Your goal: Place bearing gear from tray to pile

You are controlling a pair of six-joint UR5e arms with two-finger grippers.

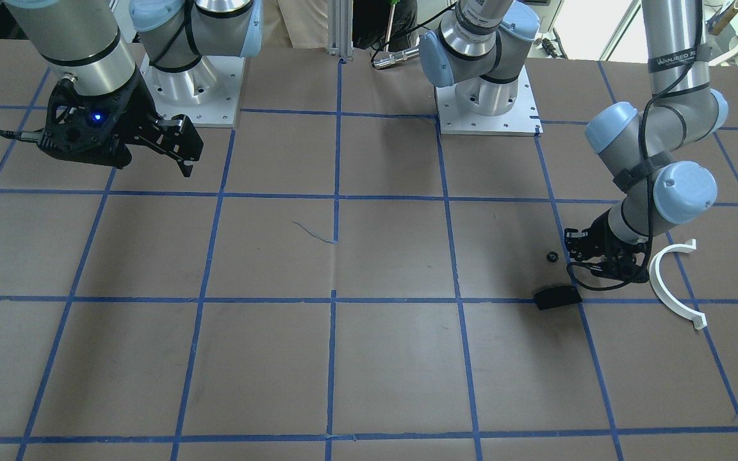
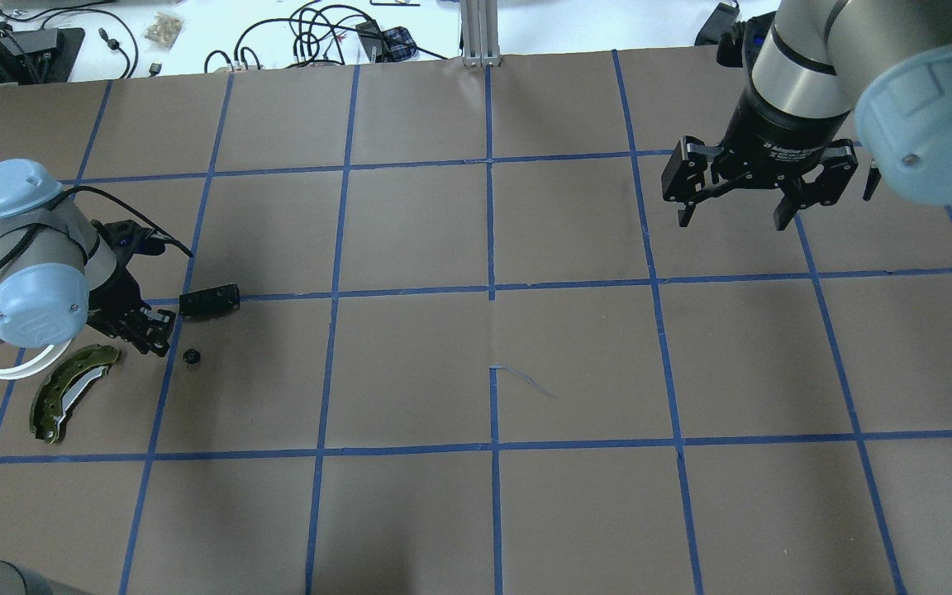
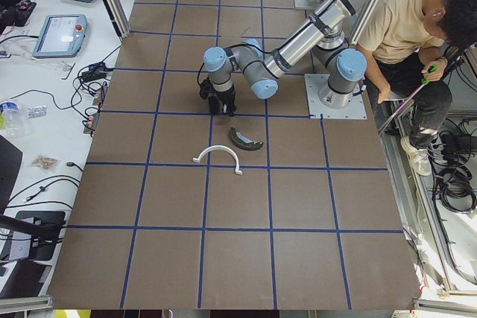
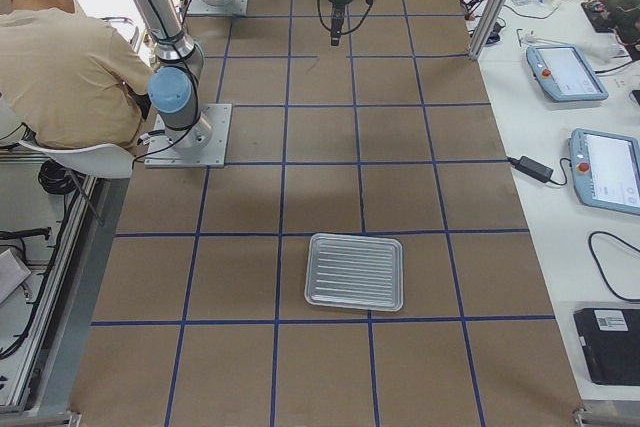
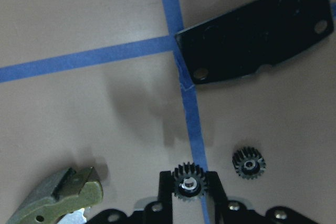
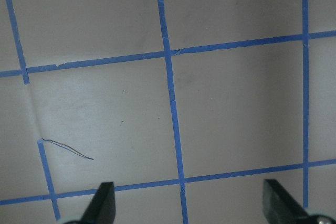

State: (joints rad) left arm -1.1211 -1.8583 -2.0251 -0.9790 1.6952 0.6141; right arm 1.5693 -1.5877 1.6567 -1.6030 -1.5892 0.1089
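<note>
The left gripper (image 5: 189,181) is holding a bearing gear (image 5: 189,187) clamped between its jaws, low over the counter (image 5: 79,108) at the pile; the release step appears to be in hand. The next move is calling for parting the jaws, then lifting clear. The gear is showing small, black, fine-toothed and pale-bored. A second gear (image 5: 249,162) is lying at 2 o'clock, the brake shoe (image 5: 58,198) at 9 o'clock. The right gripper (image 2: 732,221) is hovering, jaws apart.

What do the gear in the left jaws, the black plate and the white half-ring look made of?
Gear: probably moulded plastic, matt black teeth; the pale, shiny hub may be metal.
Black plate: perhaps painted metal, thin and flat with clean round holes and a faint sheen; could be plastic.
White half-ring: likely plastic, even matt white, thin wall.
</note>
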